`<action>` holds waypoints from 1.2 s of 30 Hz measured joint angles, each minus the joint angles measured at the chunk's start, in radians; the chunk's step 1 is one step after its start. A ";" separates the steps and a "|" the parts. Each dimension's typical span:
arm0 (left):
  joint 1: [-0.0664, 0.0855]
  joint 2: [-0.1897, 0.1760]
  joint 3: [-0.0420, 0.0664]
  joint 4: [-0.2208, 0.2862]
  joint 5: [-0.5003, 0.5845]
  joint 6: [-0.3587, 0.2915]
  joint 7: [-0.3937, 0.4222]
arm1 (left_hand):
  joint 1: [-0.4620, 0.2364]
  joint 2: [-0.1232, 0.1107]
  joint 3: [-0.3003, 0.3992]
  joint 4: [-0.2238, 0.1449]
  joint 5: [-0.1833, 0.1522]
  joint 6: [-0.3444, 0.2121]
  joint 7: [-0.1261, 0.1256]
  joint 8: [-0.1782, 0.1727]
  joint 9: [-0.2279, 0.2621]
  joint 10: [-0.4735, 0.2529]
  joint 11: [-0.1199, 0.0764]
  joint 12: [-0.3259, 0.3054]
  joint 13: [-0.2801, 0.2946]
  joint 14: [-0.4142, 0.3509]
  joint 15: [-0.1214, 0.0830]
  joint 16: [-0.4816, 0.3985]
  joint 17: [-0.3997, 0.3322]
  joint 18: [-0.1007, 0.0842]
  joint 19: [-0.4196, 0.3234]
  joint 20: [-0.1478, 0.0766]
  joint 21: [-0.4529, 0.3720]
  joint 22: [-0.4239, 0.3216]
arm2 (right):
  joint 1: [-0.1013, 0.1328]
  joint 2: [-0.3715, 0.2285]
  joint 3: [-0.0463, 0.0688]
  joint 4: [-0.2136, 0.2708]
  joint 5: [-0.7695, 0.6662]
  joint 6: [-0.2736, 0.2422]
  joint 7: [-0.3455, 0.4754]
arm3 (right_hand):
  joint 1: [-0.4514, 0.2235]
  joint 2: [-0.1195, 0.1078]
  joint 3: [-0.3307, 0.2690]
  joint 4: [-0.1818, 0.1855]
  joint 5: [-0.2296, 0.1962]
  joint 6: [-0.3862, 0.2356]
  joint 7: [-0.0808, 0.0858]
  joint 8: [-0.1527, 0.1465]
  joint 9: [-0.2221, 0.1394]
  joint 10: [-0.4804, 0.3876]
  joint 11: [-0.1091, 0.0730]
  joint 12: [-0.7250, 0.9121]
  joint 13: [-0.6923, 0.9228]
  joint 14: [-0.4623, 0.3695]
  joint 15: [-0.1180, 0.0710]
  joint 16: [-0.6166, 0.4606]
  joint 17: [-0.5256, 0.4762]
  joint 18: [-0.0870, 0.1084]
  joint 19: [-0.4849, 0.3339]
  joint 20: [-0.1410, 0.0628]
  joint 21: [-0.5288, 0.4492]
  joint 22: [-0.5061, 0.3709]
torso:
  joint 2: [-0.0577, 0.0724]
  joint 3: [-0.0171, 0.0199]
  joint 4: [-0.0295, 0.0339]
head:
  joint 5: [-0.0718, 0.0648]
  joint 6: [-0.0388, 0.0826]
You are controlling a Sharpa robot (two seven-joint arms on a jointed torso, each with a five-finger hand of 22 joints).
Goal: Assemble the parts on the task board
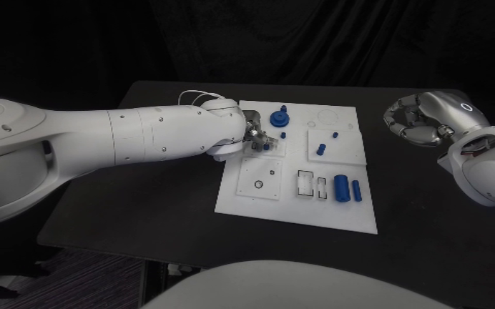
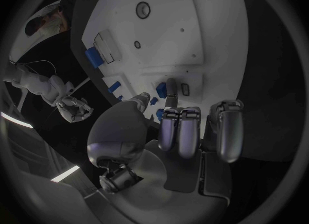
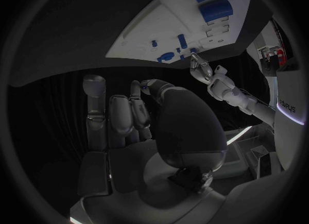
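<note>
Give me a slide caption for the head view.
Left hand reaches over the white task board among blue parts while the right hand waits curled beside it.

I'm working in what looks like a robotics lab or test cell. A black table stands against black curtains that close off the far side. On the table lies a white task board with cut-out slots and small blue parts, a bench-test fixture. The right wrist view shows a lit room with equipment beyond the curtains.
</note>
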 measured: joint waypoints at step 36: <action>0.092 -0.001 0.000 -0.193 0.000 0.042 0.098 | 0.173 0.000 -0.066 -0.002 0.037 -0.064 -0.001 0.086 0.167 0.000 -0.007 0.000 0.000 0.002 -0.005 0.000 0.000 0.000 -0.002 -0.005 0.053 0.000 | 0.000 -0.005 0.000 -0.001 0.000 0.000 0.001 | 0.000 0.000 0.000 0.000 0.000 0.000 0.000 0.000 0.001 -0.003 -0.003 0.000 -0.003 0.000 0.000 -0.004 -0.001 0.000 0.000 0.000 -0.005 0.001 | 0.008 0.0014 -0.0012 | -0.021 0.000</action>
